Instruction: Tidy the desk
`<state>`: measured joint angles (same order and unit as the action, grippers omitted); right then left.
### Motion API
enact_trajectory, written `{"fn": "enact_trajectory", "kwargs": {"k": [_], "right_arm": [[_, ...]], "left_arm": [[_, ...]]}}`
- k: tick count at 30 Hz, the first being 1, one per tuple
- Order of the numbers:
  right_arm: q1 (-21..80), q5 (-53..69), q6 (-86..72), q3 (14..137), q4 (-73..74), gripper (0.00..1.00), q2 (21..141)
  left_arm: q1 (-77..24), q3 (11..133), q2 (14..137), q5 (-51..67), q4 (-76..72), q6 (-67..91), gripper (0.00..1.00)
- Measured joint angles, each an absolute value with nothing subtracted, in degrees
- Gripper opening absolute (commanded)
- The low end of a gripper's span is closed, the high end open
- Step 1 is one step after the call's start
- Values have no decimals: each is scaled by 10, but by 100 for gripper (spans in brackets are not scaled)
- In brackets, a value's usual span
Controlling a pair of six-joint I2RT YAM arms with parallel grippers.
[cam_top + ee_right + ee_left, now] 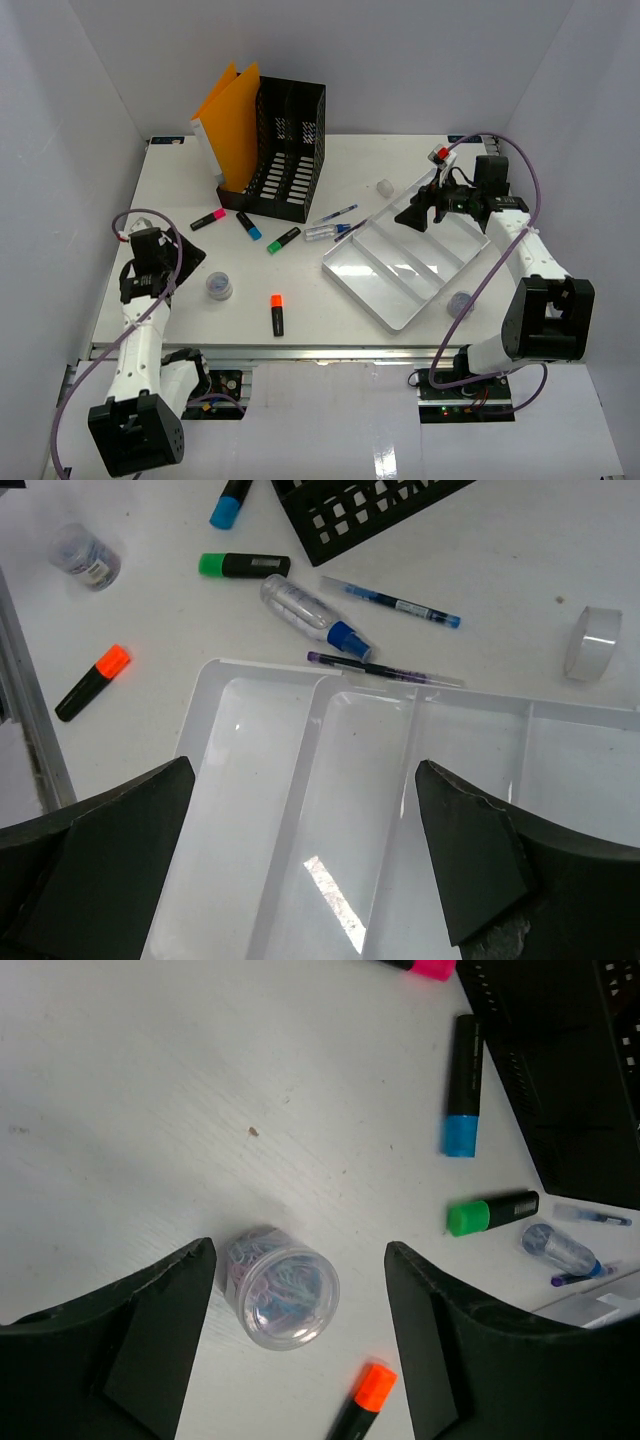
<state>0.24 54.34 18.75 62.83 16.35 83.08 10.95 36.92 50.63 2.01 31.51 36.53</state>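
Left pincer [300, 1255]: released, fingers spread wide, low over the desk [400, 150]. Below and ahead of its fingers, one clear jar of paper clips [283, 1290], upright on the white top, clear of both fingers.

Beyond that pincer's tips, four highlighters flat on the desk, all apart from each other: blue [462, 1085], green [492, 1212] and pink [425, 966] ahead, orange [365, 1400] to the right of the jar.

Right pincer [305, 770]: also released, jaws wide with nothing between them, hanging above one white tray [250, 666] with four compartments showing. Tray resting on the right half of the desk.

Ahead of that pincer, just past the tray's far rim:
- Two pens, one purple [385, 669] along the rim and one blue [392, 602] farther out.
- One small clear bottle with a blue cap [310, 613], lying between the pens.
- One roll of clear tape [592, 642], off to the right.

Farther ahead, one black mesh file holder [285, 150] at the back of the desk. Behind the right pincer, near the desk's front edge, a second small jar [460, 303].
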Motion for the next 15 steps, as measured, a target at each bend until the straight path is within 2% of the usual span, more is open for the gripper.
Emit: {"fn": "enact_trajectory", "kwargs": {"k": [3, 7, 13, 15], "right_arm": [[0, 557, 187, 617, 166, 98, 828], [-2, 572, 186, 615, 166, 98, 828], [-3, 586, 186, 613, 166, 98, 828], [-3, 588, 186, 612, 166, 98, 828]], "left_arm": [[97, 376, 540, 15, 333, 370, 93], [54, 376, 588, 15, 348, 369, 96], [-12, 379, 647, 0, 354, 369, 96], [-23, 380, 666, -9, 355, 369, 94]]}}
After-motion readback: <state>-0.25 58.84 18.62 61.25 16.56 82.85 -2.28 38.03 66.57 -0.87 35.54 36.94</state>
